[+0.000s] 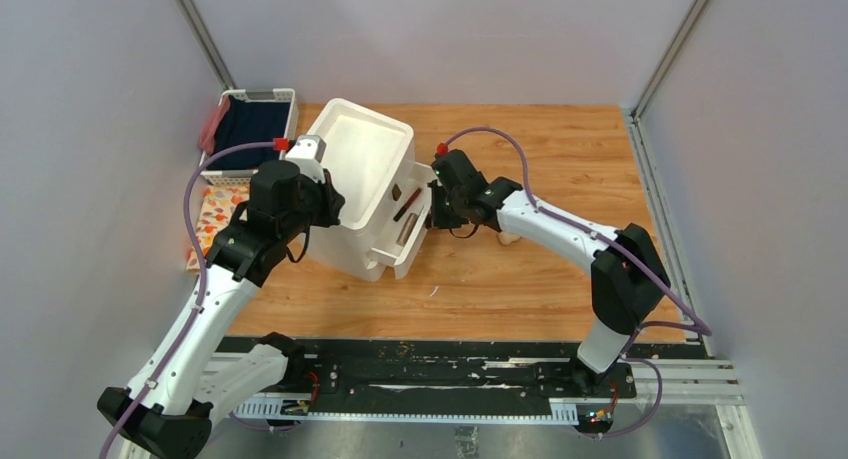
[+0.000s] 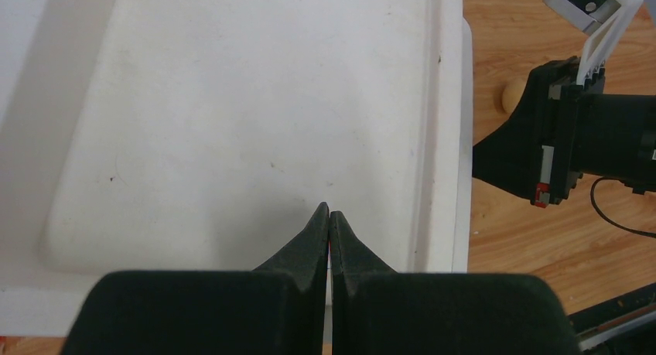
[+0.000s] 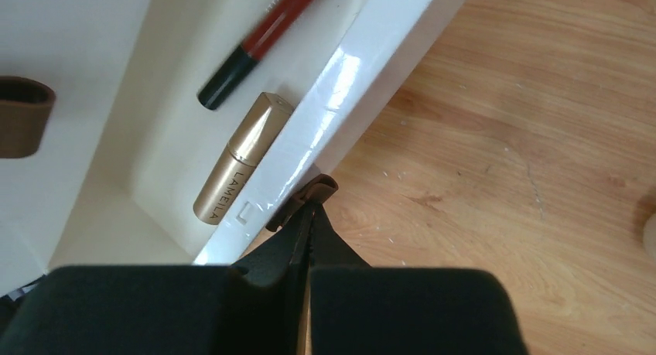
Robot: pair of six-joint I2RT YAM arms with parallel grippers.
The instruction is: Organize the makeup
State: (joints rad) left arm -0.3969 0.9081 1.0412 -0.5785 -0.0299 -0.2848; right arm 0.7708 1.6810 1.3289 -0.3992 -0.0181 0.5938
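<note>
The big white drawer box point(image 1: 365, 159) lies tilted on the wooden table, with one drawer point(image 1: 412, 241) pulled open. In the drawer lie a reddish-brown stick point(image 3: 267, 30) and a gold tube point(image 3: 236, 158). My right gripper point(image 3: 312, 204) is shut on the open drawer's brown knob point(image 3: 319, 187). My left gripper point(image 2: 330, 212) is shut and empty, its tips over the box's flat white face point(image 2: 232, 115). A beige sponge point(image 1: 510, 239) lies on the table under the right forearm, and it also shows in the left wrist view point(image 2: 510, 94). No black sticks are in view.
A white basket point(image 1: 291, 95) with dark blue cloth stands at the back left. A patterned orange cloth point(image 1: 215, 219) lies in front of it. Another brown knob point(image 3: 23, 115) sits on the box front. Grey walls close in on three sides.
</note>
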